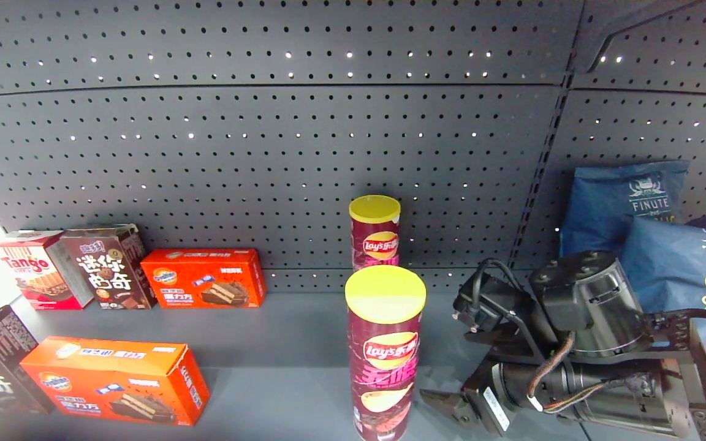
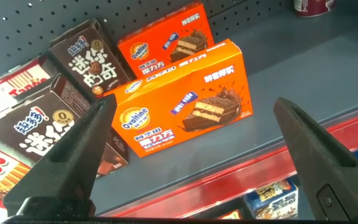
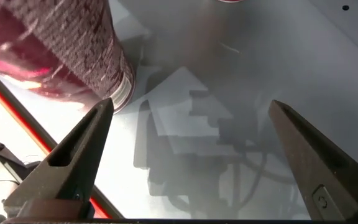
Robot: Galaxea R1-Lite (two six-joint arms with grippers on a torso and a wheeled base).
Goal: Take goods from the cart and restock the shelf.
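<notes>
One upright can (image 1: 383,361) stands just left of the right gripper (image 3: 188,109) — jaws wide, empty — the nearer arm by far.

1. Soft, fairly bright light falls from above on the shelf (image 1: 292,343); the orange box (image 1: 114,380) casts only a faint shadow.
2. Pinpoints of light shine through holes in the pegboard (image 1: 267,153).
3. The head view's left edge is blown out white.
4. The pegboard's seams bow, fisheye-style.
5. In the right wrist view, the shelf carries a pale sheen.
</notes>
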